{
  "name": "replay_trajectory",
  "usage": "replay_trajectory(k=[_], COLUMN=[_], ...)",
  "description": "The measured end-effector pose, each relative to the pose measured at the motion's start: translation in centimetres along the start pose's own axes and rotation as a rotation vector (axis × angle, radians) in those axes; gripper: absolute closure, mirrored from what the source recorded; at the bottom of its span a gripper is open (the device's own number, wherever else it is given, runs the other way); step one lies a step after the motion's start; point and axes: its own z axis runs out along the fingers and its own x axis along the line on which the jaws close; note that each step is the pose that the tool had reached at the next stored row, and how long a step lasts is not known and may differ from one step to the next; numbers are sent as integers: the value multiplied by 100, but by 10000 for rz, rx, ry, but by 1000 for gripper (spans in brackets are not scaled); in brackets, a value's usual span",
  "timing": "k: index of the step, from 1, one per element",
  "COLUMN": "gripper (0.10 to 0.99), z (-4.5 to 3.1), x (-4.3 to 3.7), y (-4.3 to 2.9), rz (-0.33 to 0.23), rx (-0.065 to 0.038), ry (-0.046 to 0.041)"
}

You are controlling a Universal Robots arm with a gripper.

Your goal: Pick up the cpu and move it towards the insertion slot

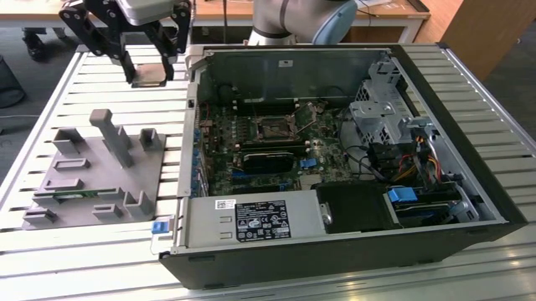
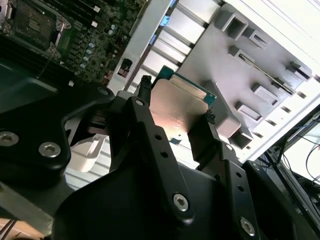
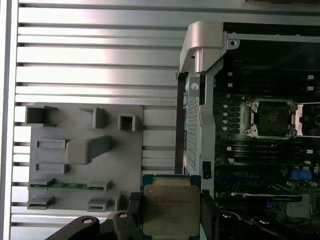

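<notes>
Silver metal lid with a thin green edge, that's the cpu (image 3: pixel 171 210) we've got pinched between the black gripper (image 3: pixel 170 212) fingers (image 2: pixel 142 107), clamped on two opposite sides and held up off the counter (image 1: pixel 109 94). In the exterior view the gripper (image 1: pixel 150 72) hangs over the slatted aluminium counter, just outside the open PC case (image 1: pixel 469 207) on the exterior view's left. Below it sits the grey plastic fixture (image 1: pixel 92 169) with a green memory stick (image 3: pixel 70 185) in one groove. Further off, inside the case, the insertion slot (image 1: pixel 275 127) sits on the motherboard, well apart from the chip. Behind the counter we see a wooden desk (image 1: pixel 393 12).
</notes>
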Motion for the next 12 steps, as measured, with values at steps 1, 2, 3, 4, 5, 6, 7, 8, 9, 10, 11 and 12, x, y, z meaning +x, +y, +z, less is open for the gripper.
replay_trajectory(k=[1, 2, 3, 4, 5, 6, 7, 8, 9, 10, 11, 12], gripper=[541, 541, 541, 541, 541, 541, 541, 541, 541, 541, 541, 541], z=[1, 1, 1, 1, 2, 1, 2, 2, 2, 2, 3, 3], x=[-20, -39, -58, -76, -93, -110, -128, -147, -167, -187, -207, -227], y=[1, 2, 3, 4, 5, 6, 7, 10, 13, 16, 21, 25], rz=[0, 1, 1, 2, 2, 3, 4, 4, 3, 3, 3, 3], rx=[0, 0, 0, 0, -1, 0, 0, 0, 0, 0, 1, 0], ry=[0, 0, 0, 0, -1, 0, 0, 0, -1, 0, 0, 0])
